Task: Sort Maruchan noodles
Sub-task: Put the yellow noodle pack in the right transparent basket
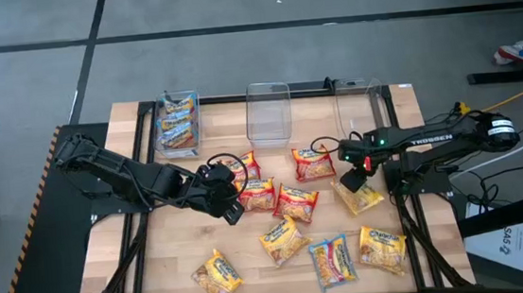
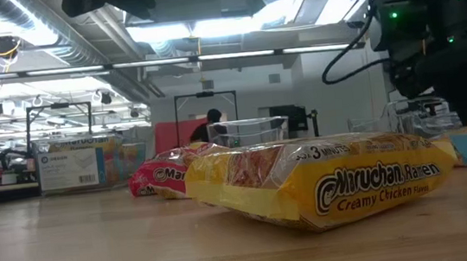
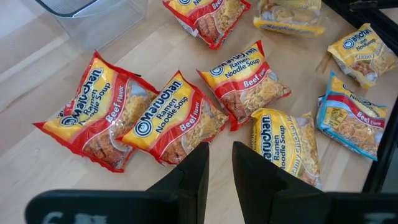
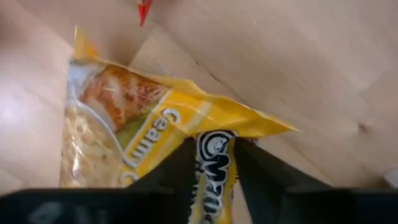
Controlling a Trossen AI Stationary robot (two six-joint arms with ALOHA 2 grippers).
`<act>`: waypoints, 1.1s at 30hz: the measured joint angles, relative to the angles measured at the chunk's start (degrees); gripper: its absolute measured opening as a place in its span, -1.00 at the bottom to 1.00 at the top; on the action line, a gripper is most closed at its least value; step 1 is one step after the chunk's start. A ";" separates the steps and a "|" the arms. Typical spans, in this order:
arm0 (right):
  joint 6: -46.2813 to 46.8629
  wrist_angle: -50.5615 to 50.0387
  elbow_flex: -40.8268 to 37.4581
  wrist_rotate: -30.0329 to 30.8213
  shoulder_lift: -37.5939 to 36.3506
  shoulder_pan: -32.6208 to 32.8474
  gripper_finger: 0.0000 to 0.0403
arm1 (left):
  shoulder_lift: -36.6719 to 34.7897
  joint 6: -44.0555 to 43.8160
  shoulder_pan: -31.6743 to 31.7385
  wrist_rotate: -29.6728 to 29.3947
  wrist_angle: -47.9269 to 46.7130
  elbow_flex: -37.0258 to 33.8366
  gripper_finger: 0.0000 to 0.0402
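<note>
Glossy, crinkly plastic noodle packets (image 1: 284,240) lie on a smooth pale wood table (image 1: 158,260) (clear plastic bins (image 1: 269,114) too).

Scattered packets (image 1: 284,239) crowd the table (image 1: 158,269) centre.

I read "Maruchan Ramen Creamy Chicken" and "3 MINUTES" on the yellow packet (image 2: 326,182). Red packets (image 3: 177,118) say "Maruchan Ramen Noodle Soup Beef Flavor". My right arm (image 1: 432,139) reads "TROSSEN".

Grey floor (image 1: 230,2), ceiling lights (image 2: 231,22), exposed ducts (image 2: 22,22).
</note>
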 joint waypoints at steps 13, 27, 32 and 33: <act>-5.84 4.95 7.24 -10.54 -0.06 0.07 -0.99 | -0.02 2.98 0.00 -1.35 0.03 -0.01 -0.68; -25.19 -8.09 40.07 18.54 -0.13 0.02 -1.00 | -0.02 2.98 0.00 -1.68 0.01 -0.01 -0.68; -30.03 -13.75 47.04 39.67 -0.15 -0.30 -1.00 | -0.02 2.98 0.00 -1.68 0.01 -0.01 -0.68; -31.24 -14.15 47.96 42.83 -0.15 -0.89 -1.00 | -0.02 2.98 0.00 -1.68 0.01 -0.01 -0.68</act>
